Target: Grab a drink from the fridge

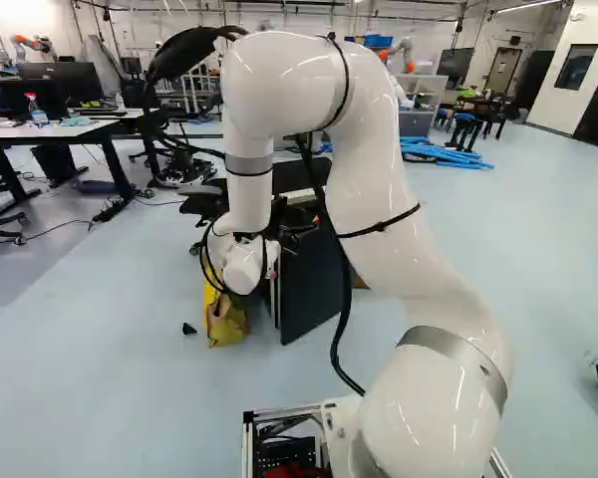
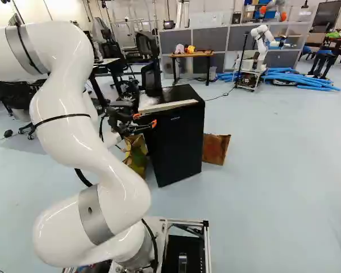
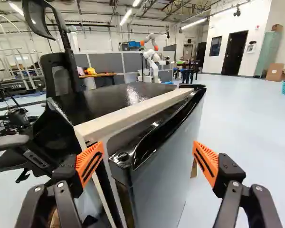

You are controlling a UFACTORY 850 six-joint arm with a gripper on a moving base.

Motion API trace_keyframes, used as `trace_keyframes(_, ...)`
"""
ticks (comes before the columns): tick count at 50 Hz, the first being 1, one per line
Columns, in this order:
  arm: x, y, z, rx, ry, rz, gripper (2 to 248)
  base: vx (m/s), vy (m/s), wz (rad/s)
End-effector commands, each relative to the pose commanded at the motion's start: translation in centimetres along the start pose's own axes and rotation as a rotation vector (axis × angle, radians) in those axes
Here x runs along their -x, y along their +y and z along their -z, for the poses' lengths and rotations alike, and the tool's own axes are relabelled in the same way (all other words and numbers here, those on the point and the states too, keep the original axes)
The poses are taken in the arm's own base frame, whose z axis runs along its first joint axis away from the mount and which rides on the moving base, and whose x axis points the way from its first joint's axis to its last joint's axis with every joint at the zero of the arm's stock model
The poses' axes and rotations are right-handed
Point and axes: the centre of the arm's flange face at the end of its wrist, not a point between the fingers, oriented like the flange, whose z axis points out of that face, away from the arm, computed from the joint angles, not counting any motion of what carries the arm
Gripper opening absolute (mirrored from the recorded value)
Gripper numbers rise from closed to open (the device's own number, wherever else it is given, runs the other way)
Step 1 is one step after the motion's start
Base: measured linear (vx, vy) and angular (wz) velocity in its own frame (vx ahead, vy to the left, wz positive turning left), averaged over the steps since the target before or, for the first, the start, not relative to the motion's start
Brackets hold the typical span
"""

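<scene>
We see the gripper [image 3: 148,151] spread wide, holding nothing. Fridge [image 2: 181,139] is right ahead, door [image 3: 164,178] corner between the fingers, top edge running away; we see no drink.

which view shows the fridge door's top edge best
Wrist view: the fridge door stands close between open fingers, its top edge plain. Right base view: front visible, edge smaller. Left base view: edge mostly behind the arm.
</scene>
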Motion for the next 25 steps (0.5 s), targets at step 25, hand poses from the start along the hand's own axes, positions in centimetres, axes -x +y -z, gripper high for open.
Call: trace_keyframes(25, -0.3, 3.4, 3.6, -0.005, -0.023, 0.053, 247, 0.000, 0.000, 0.000)
